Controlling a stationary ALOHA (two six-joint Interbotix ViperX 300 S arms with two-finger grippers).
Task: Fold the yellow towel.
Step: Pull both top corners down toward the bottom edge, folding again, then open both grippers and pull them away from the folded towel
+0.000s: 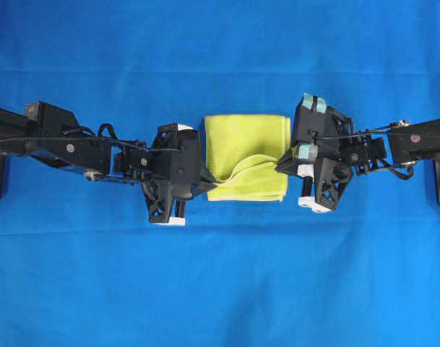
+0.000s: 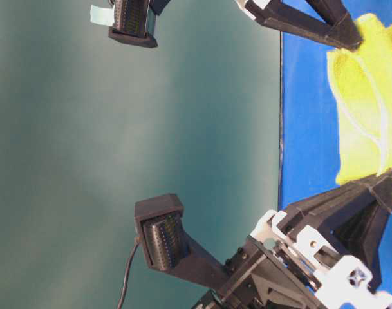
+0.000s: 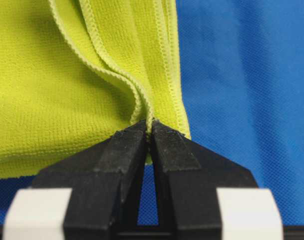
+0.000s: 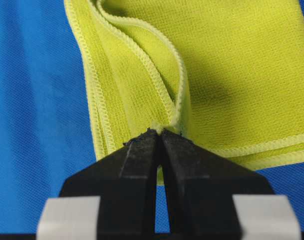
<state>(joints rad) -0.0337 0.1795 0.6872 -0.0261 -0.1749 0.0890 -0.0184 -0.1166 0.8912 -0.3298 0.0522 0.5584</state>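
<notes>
We see a blue cloth [image 1: 220, 58] covering the table, with the folded yellow towel [image 1: 245, 144] lying at its middle between our two arms. Our left gripper [image 3: 149, 129] pinches a hemmed corner of the towel, jaws nearly together. Our right gripper [image 4: 159, 134] is clamped on the opposite corner.

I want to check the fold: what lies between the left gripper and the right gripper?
Only the yellow towel, folded, on the blue cloth; the overhead view shows it. The left gripper and right gripper each pinch an edge.
</notes>
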